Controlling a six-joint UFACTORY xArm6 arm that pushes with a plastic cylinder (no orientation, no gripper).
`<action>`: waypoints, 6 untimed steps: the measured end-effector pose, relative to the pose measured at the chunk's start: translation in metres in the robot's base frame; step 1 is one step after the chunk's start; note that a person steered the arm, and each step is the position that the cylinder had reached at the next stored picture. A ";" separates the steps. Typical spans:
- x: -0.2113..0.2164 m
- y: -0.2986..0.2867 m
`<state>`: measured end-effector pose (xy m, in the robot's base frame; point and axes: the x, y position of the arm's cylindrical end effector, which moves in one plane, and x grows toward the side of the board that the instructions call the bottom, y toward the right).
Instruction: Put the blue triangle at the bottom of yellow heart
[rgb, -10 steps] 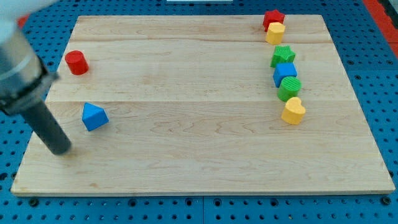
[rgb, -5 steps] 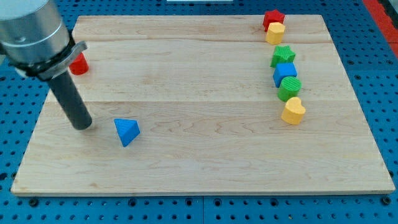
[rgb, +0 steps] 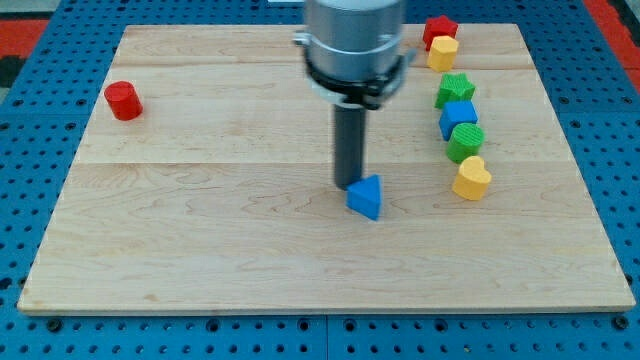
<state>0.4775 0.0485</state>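
My tip (rgb: 347, 184) touches the upper-left of the blue triangle (rgb: 366, 196) mid-tabletop (rgb: 220, 240). The yellow heart (rgb: 471, 178) sits to the view's right, well apart. No end effector jaws show.

blue triangle (rgb: 366, 196) | yellow heart (rgb: 471, 179) | red cylinder (rgb: 122, 100) | red star (rgb: 438, 28) | dark rod (rgb: 349, 150)
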 end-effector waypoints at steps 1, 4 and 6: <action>0.010 0.021; 0.084 -0.030; 0.057 0.036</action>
<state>0.5346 0.0849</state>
